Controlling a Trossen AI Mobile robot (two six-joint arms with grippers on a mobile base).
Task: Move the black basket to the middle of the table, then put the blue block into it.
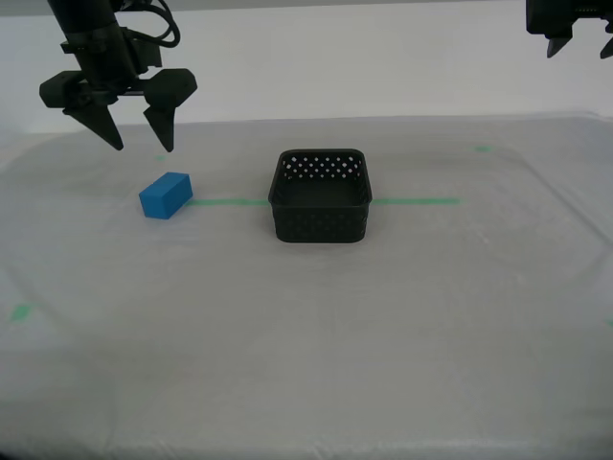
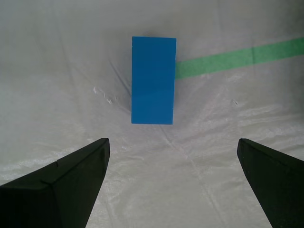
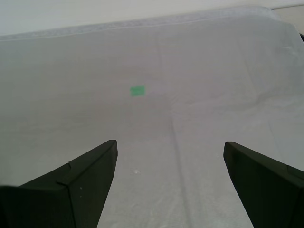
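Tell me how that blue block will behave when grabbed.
The blue block looks solid with flat, plain faces, so it should stay rigid and not roll. Its smooth sides may slip a little. My second gripper hangs open above it, jaws wider than the block.

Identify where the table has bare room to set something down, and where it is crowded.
Bare cloth spans the table nearer the camera than the black basket, and the exterior view's right beyond it. Crowded: around the blue block, under my second gripper.
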